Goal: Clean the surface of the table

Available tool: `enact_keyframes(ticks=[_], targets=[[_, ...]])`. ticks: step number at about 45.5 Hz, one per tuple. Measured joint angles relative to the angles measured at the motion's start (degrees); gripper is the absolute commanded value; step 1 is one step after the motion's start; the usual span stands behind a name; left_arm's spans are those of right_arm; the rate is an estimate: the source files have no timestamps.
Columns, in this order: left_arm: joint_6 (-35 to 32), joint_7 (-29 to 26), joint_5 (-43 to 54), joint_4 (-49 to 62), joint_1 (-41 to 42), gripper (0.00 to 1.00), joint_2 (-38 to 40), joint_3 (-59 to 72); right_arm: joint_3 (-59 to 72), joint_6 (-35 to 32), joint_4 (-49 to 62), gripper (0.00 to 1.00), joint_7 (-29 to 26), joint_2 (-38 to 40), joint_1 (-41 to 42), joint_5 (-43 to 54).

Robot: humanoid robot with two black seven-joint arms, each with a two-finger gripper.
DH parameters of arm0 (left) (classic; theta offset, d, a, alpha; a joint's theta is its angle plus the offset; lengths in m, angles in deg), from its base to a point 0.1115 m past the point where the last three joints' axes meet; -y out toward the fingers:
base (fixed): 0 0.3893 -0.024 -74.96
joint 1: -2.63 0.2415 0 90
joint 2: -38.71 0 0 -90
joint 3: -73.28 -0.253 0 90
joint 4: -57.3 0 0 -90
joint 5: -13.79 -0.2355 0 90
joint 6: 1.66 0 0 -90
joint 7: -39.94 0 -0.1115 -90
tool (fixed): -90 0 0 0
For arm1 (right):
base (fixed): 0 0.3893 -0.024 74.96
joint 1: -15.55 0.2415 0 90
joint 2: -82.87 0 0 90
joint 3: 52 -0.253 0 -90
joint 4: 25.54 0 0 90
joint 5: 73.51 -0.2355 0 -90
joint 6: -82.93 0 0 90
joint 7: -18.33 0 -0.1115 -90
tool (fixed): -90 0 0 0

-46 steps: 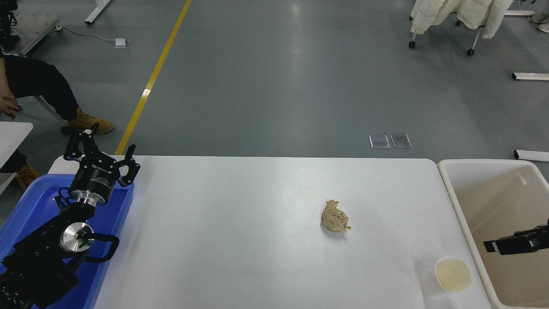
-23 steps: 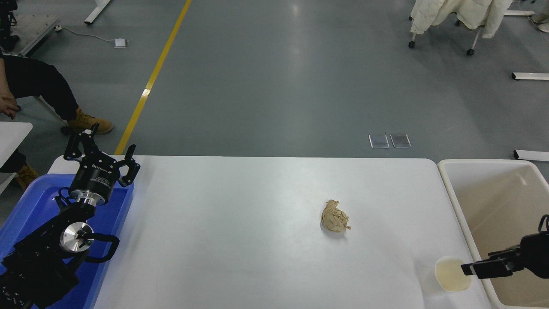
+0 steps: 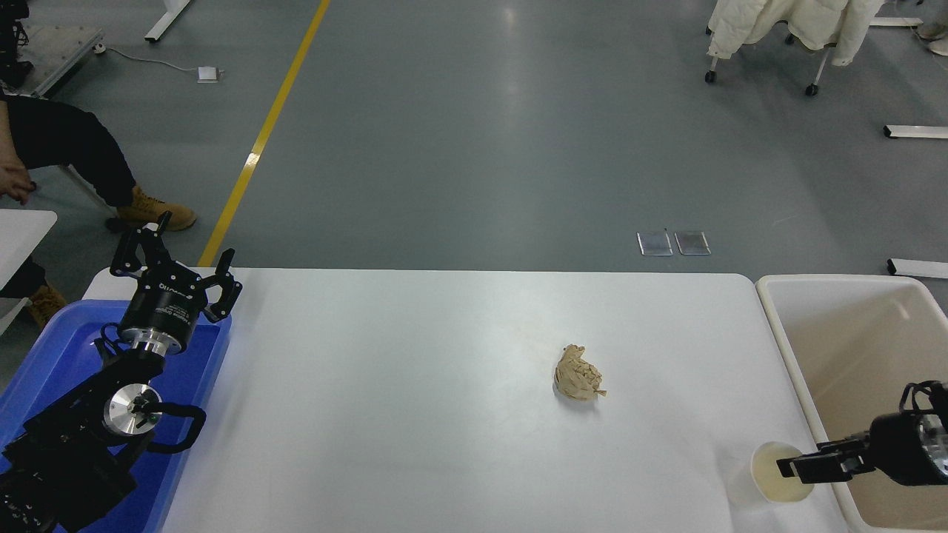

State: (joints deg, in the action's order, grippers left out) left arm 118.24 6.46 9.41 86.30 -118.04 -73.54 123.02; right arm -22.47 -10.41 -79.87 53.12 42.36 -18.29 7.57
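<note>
The white table surface holds a crumpled brown paper ball right of centre and a paper cup near the front right corner. My right gripper comes in from the right edge and its tip overlaps the cup's right rim; it is seen side-on. My left gripper is parked open and empty at the lower left, above the blue tray.
A cream-white bin stands against the table's right end, under my right arm. A seated person's leg and boot are at the far left. A coat-draped chair stands far back right.
My right gripper has moved left and down from above the cream-white bin to the paper cup's right rim. The left arm, paper ball and cup have not moved.
</note>
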Motion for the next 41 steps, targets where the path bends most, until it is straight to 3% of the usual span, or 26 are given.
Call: enact_keyframes(ticks=[3, 7, 41], targets=[[0.0, 0.0, 0.0, 0.0, 0.0, 1.00, 0.0, 0.0, 0.0, 0.6, 0.9, 0.13, 0.1, -0.6, -0.6, -0.3], [0.1, 0.0, 0.0, 0.0, 0.0, 1.00, 0.0, 0.0, 0.0, 1.3, 1.8, 0.03, 0.3, -1.2, -1.2, -0.6], [0.0, 0.0, 0.0, 0.0, 0.0, 1.00, 0.0, 0.0, -5.4, 3.0, 4.3, 0.00, 4.1, -1.2, -0.5, -1.7]])
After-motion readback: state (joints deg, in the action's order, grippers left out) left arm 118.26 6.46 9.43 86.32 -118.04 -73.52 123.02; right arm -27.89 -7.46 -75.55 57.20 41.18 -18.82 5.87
